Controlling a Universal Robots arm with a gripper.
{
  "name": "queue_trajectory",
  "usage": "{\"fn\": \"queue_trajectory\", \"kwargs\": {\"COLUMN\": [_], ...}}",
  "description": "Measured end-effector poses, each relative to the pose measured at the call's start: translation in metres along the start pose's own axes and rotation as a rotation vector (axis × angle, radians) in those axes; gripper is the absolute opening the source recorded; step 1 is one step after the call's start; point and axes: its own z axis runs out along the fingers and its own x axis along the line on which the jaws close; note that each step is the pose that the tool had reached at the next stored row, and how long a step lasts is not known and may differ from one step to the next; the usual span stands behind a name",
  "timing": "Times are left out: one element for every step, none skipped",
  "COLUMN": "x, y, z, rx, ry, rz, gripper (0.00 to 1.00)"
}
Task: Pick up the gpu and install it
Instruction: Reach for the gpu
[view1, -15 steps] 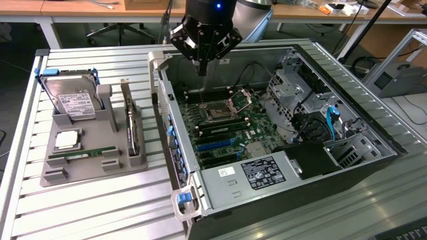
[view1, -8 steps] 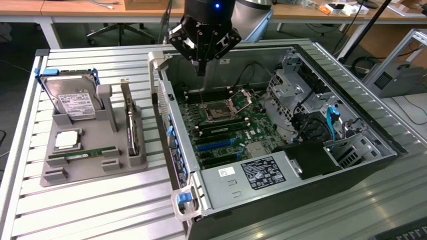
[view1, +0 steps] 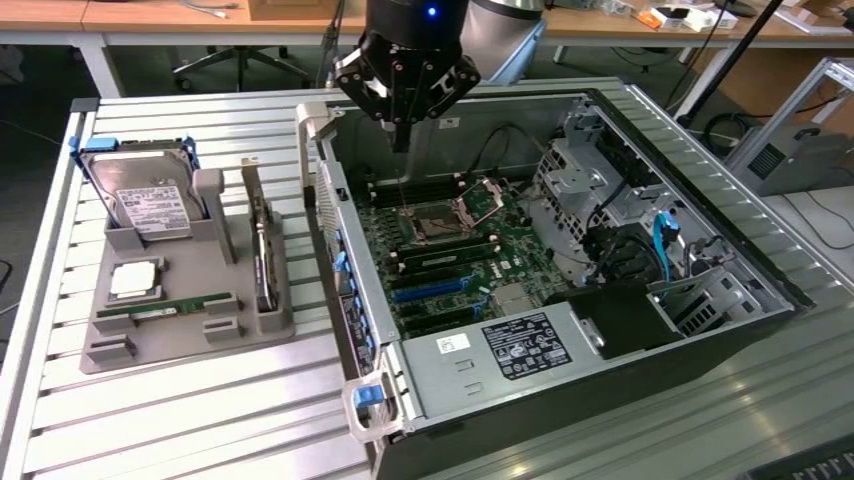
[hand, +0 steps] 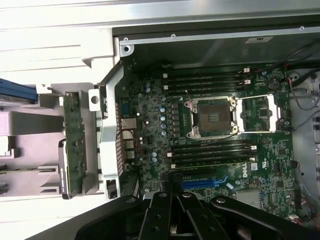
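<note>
The gripper (view1: 398, 138) is shut and empty above the motherboard (view1: 447, 255); the upright gpu (view1: 263, 258) could be toppled if approached unopened.

Exterior: high, oblique, far. Wrist: downward, seemingly close. Shared: motherboard (view1: 501, 270).

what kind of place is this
Probably a robotics lab or workshop: an open computer case with its motherboard exposed sits on a slatted table, a grey fixture holds parts, and desks stand behind.
</note>
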Motion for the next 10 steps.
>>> {"fn": "queue_trajectory", "kwargs": {"x": [0.0002,0.0006,0.0008,0.001,0.0013,0.0014,0.0017,0.0019,0.0021,0.0024], "y": [0.0,0.0,-0.0001,-0.0001,-0.0001,-0.0001,-0.0001,-0.0002,-0.0002,-0.0002], "z": [0.0,0.0,0.0,0.0,0.0,0.0,0.0,0.0,-0.0001,-0.0001], "rx": [0.0,0.0,0.0,-0.0001,0.0,0.0,0.0,0.0,0.0,0.0], "ry": [0.0,0.0,0.0,0.0,0.0,0.0,0.0,0.0,0.0,0.0], "rz": [0.0,0.0,0.0,0.0,0.0,0.0,0.0,0.0,0.0,0.0], "gripper": [0.11,0.11,0.11,0.11,0.11,0.11,0.11,0.11,0.11,0.11]}}
